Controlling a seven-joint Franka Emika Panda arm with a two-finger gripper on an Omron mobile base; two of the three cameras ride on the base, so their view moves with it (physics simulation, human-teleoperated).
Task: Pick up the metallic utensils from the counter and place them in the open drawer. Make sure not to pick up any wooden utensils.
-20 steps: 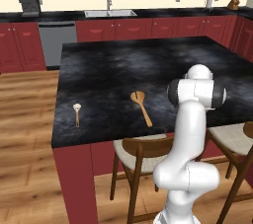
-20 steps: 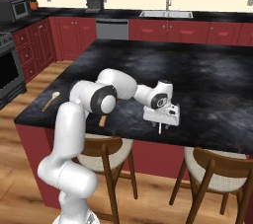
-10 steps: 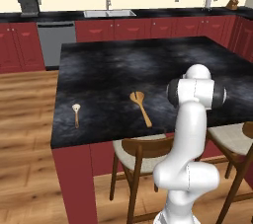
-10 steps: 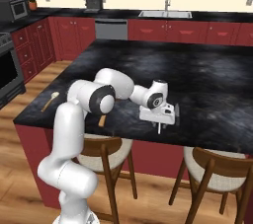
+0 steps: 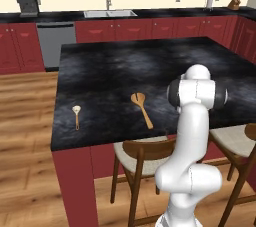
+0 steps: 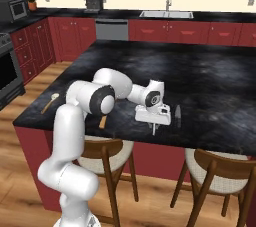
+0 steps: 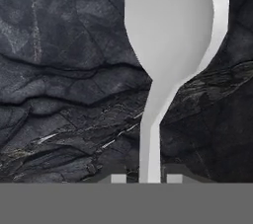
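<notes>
The white arm reaches forward, folded low over the glossy black marbled stone table [image 6: 210, 86], pincer [image 6: 153, 130] pointing down near the front edge. Its tips flank the thin silvery spoon [image 7: 165, 55]'s handle; whether clamped, I cannot tell. A darker grey stick-like utensil [image 6: 177, 115] lies just beside.

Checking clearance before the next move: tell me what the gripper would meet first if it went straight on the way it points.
The gripper points down at the counter, with the metal spoon between its fingertips. It would likely meet that spoon first, then the stone; depth is unclear.
</notes>
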